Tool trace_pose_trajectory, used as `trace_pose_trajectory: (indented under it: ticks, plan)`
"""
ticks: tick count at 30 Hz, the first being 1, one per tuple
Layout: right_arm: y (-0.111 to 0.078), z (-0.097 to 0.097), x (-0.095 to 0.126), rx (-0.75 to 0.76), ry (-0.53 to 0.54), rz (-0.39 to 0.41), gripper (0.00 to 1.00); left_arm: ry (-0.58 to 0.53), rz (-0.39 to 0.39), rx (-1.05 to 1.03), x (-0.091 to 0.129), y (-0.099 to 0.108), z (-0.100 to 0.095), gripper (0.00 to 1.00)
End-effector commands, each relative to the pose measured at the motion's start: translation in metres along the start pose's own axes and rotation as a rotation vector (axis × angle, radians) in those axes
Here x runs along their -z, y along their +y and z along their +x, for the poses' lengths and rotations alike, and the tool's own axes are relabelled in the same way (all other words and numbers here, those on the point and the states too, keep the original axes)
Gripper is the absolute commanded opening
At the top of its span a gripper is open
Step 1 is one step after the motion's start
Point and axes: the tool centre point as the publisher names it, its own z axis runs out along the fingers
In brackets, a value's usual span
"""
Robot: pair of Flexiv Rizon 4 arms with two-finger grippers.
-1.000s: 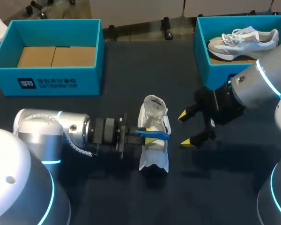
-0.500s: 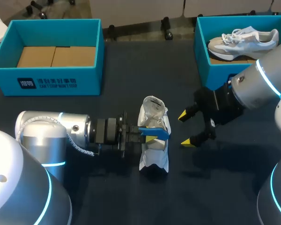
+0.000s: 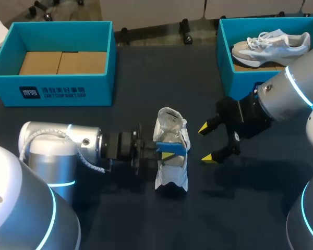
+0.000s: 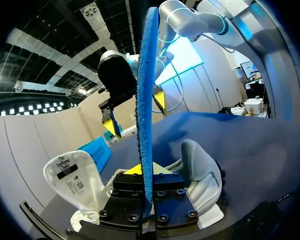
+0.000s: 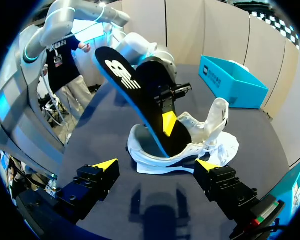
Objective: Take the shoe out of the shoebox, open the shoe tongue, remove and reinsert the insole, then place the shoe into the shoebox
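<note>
A white shoe (image 3: 171, 156) lies on the dark table, its tongue (image 4: 72, 176) pulled open. My left gripper (image 3: 167, 153) is shut on a blue-edged insole (image 3: 172, 148), holding it on edge above the shoe's opening. In the left wrist view the insole (image 4: 144, 100) stands upright between the fingers, over the shoe (image 4: 197, 172). From the right wrist view the insole (image 5: 135, 95) slants down into the shoe (image 5: 190, 152). My right gripper (image 3: 213, 141) hangs open just right of the shoe, empty, and its own view shows the gripper (image 5: 155, 165) facing the shoe.
An empty blue shoebox (image 3: 52, 91) stands at the back left. A second blue shoebox (image 3: 227, 67) at the back right holds another white shoe (image 3: 271, 44).
My left gripper has turned the insole slightly over the shoe, so its blue edge looks shorter. The right arm has not moved.
</note>
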Motion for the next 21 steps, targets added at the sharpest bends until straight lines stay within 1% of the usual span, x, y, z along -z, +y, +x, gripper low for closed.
trace_pose_trajectory:
  ticks: [1, 3, 4, 5, 6, 7, 8, 10, 12, 13, 21]
  plan:
    - [0.000, 0.000, -0.002, -0.001, -0.002, 0.003, 1.00, -0.001, -0.005, 0.000, -0.003, -0.001, 0.002, 0.00]
    - [0.000, 0.000, -0.002, -0.001, -0.002, 0.003, 1.00, -0.007, -0.002, -0.005, -0.003, -0.005, 0.001, 0.00]
    - [0.000, 0.000, -0.002, -0.001, -0.002, 0.003, 1.00, -0.009, 0.000, -0.007, -0.002, -0.007, 0.000, 0.07]
    - [0.000, 0.000, -0.002, -0.001, -0.002, 0.003, 1.00, -0.011, 0.002, -0.009, -0.002, -0.009, 0.000, 0.19]
    - [0.000, 0.000, -0.002, -0.001, -0.002, 0.003, 1.00, -0.013, 0.002, -0.012, -0.002, -0.010, 0.000, 0.27]
    - [0.000, 0.000, -0.002, -0.001, -0.002, 0.003, 1.00, -0.014, 0.003, -0.015, -0.002, -0.013, -0.001, 0.31]
    - [0.000, 0.000, -0.002, -0.001, -0.002, 0.003, 1.00, -0.014, 0.006, -0.017, -0.002, -0.015, -0.001, 0.31]
    - [0.000, 0.000, -0.002, -0.001, -0.002, 0.003, 1.00, -0.014, 0.007, -0.022, -0.002, -0.018, -0.001, 0.27]
    - [0.000, 0.000, -0.002, -0.001, -0.002, 0.003, 1.00, -0.015, 0.010, -0.027, -0.002, -0.022, -0.001, 0.28]
    - [0.000, 0.000, -0.002, -0.001, -0.002, 0.003, 1.00, -0.015, 0.012, -0.030, -0.002, -0.025, 0.000, 0.31]
    - [0.000, 0.000, -0.002, -0.001, -0.002, 0.003, 1.00, -0.001, 0.016, -0.040, -0.001, -0.037, 0.009, 0.29]
